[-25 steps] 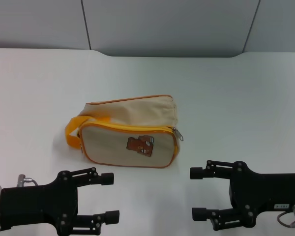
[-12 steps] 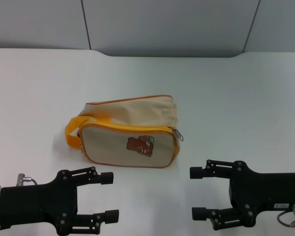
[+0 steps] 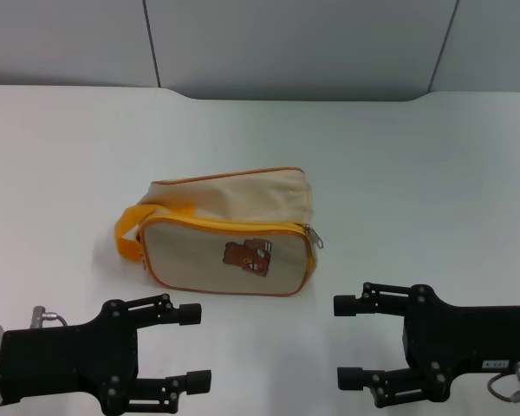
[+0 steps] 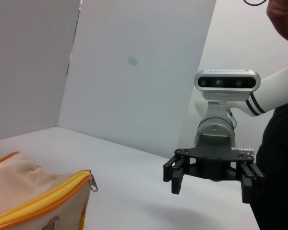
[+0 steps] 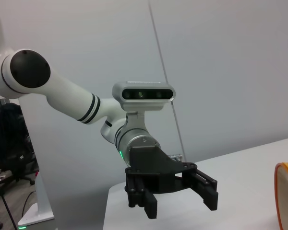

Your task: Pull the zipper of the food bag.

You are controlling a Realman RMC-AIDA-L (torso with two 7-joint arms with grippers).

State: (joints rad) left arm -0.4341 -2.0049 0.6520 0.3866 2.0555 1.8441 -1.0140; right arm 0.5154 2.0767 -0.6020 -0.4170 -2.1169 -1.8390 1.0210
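The food bag (image 3: 234, 225), cream canvas with orange-yellow piping and a brown bear patch, lies on the white table in the middle of the head view. Its orange strap (image 3: 132, 227) loops off the left end. The zipper (image 3: 234, 227) runs along the front top edge, with the silver pull tab (image 3: 315, 237) at the right end; the tab also shows in the left wrist view (image 4: 92, 183). My left gripper (image 3: 193, 345) is open near the front left, short of the bag. My right gripper (image 3: 345, 341) is open at the front right, also short of it.
The white table (image 3: 416, 173) ends at a grey panelled wall behind. In the left wrist view a person (image 4: 283, 124) stands behind the right arm (image 4: 216, 167). The right wrist view shows the left arm (image 5: 153, 182) and an office chair (image 5: 9, 143) beyond.
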